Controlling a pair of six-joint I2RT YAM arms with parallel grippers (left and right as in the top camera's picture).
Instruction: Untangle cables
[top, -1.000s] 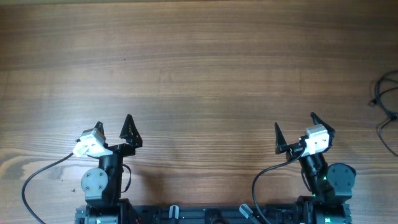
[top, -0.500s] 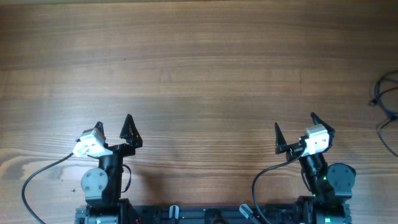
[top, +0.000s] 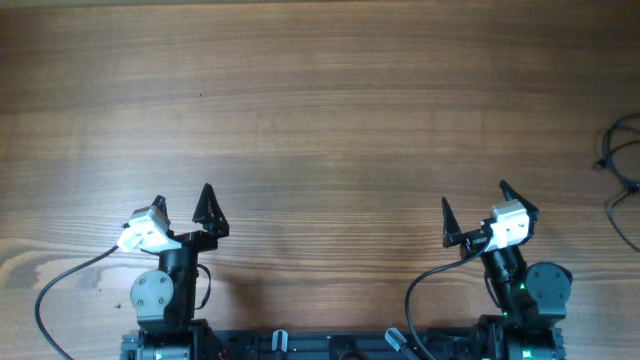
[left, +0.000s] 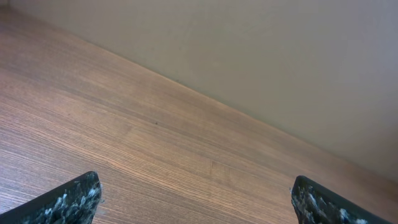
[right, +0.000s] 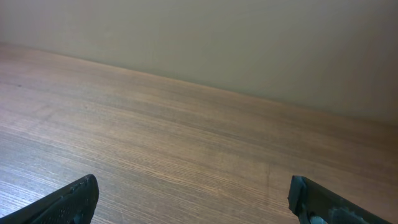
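Cables way off at the desk's right edge, partly out of frame

Left gripper and right gripper gape wide, empty. Long reach for the right; snagging one loop could tighten the tangle or drag it off.

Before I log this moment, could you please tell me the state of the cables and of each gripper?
cables: loose loops lying at the table's right edge, partly out of view, held by neither gripper.
left gripper: open, empty, far from the cables.
right gripper: open, empty, nearer the cables but apart from them.
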